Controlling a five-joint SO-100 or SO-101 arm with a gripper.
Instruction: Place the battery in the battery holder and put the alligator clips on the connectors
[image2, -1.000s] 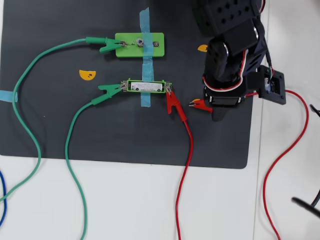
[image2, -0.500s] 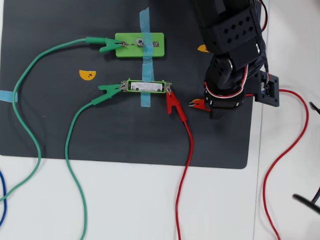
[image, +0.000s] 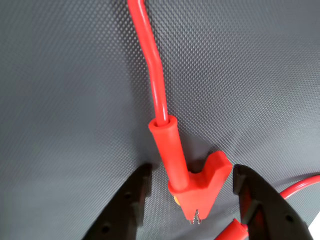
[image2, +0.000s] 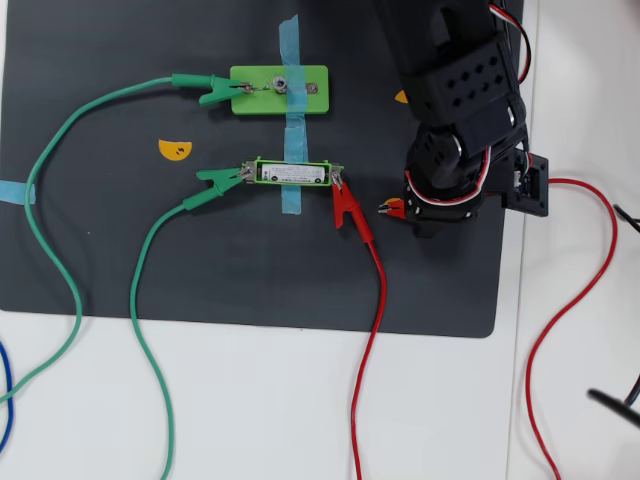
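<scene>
In the overhead view the white-silver battery (image2: 305, 173) lies in the narrow green battery holder (image2: 254, 165) on the black mat. A green alligator clip (image2: 220, 180) sits at the holder's left end and a red alligator clip (image2: 347, 207) at its right connector (image2: 337, 179). A second red clip (image: 192, 182) lies on the mat in the wrist view, toothed tip toward the camera. My gripper (image: 192, 170) is open, its black fingers (image: 132, 200) on either side of the clip with small gaps. In the overhead view the gripper (image2: 395, 208) is right of the holder; only the clip's tip (image2: 390, 208) shows.
A wider green plate (image2: 250, 100) at the top has another green clip (image2: 212, 92) at its left end. Blue tape (image2: 290, 55) crosses both green pieces. Green wires (image2: 60, 200) and red wires (image2: 375, 300) trail over the mat (image2: 100, 260) onto the white table. The arm (image2: 460, 90) covers the mat's right side.
</scene>
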